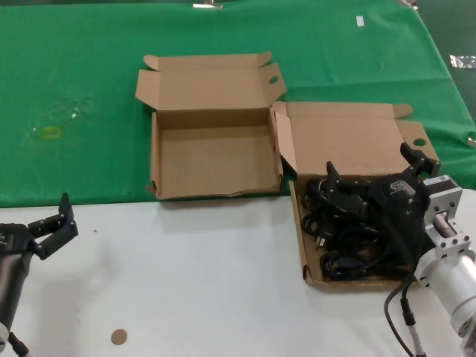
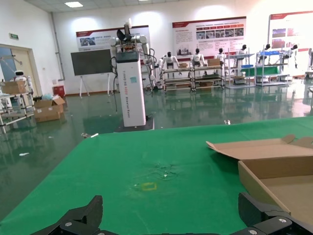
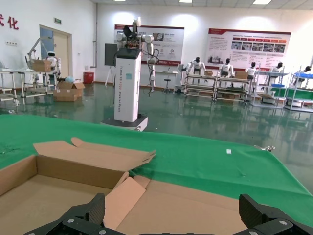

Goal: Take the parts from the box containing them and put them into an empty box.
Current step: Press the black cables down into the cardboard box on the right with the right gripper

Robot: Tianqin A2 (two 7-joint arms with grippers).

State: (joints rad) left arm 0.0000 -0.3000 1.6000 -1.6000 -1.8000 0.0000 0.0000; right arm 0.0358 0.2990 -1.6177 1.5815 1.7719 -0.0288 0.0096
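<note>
The empty box point(image 1: 212, 160) lies open on the green cloth, its lid folded back with notched ears at both corners. To its right stands the box containing them point(image 1: 349, 137), with a tall side flap point(image 1: 284, 145) between the two. The parts point(image 1: 349, 242) are a tangle of black cables filling this box. My right gripper point(image 1: 370, 165) hovers open just over the cables, touching nothing. Its wrist view shows the gripper point(image 3: 176, 218) over the brown lid point(image 3: 205, 200), with the flap point(image 3: 120, 200) and the empty box point(image 3: 39, 196) beyond. My left gripper point(image 1: 59, 223) waits open at the near left.
The green cloth point(image 1: 89, 67) covers the far half of the table and the white tabletop point(image 1: 186, 275) the near half. A small brown disc point(image 1: 118, 337) lies near the front edge. A yellow mark point(image 1: 50, 132) shows on the cloth. The left wrist view has the empty box's wall point(image 2: 254, 183).
</note>
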